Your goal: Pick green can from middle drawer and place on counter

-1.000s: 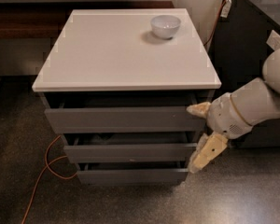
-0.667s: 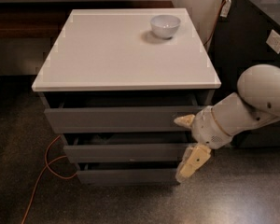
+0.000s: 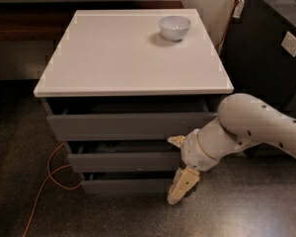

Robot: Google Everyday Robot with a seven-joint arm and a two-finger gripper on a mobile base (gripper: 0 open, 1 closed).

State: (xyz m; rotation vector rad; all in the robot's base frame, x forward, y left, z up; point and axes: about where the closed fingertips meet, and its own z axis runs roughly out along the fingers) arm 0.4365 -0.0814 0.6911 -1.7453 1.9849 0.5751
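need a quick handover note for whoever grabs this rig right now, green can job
Gripper: fingers open and empty, low in front of the right end of the middle drawer.
Green can: not in view. The drawer shows only a dark slit above its front, so its inside can't be seen.
Counter: no can on it, just a white bowl at the back right.
Done: nothing that shows.
Left: pull the middle drawer out, grasp the can, set it on the counter.
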